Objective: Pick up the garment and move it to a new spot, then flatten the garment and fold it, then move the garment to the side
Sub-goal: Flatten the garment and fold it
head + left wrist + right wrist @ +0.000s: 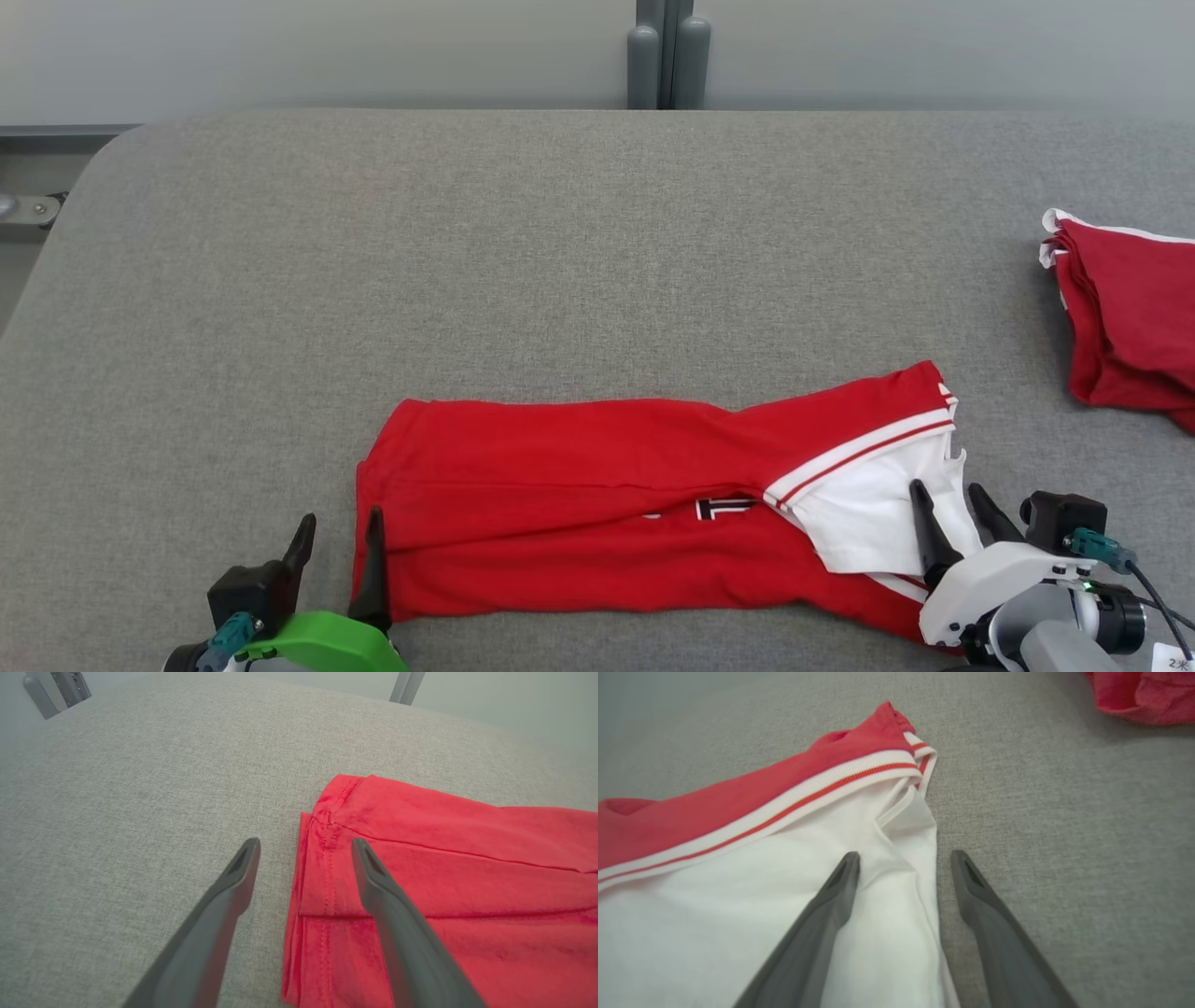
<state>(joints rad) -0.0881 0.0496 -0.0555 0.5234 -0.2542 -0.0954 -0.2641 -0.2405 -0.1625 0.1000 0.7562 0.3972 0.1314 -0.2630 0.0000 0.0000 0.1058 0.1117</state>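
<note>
Grey cloth-covered table [560, 233], pale wall behind.

Garment [597, 504]: red shirt with white panel and striped trim, lying as a long band on the near part of the table. Long axis runs side to side, from one set of jaws to the other.

Left gripper [342, 515]: jaws spread wide, gripping nothing. They straddle the hemmed red end [327, 858], inner finger over cloth, outer finger over bare table.

Right gripper [946, 485]: jaws likewise spread and empty, straddling the white end [896, 826], inner finger over cloth.

Neither arm nearer; each sits at its own end. Likely next: the right gripper alone closes on the white end and drags it a little to the right.

Second red pile [1130, 317] lies well beyond the right jaws.
</note>
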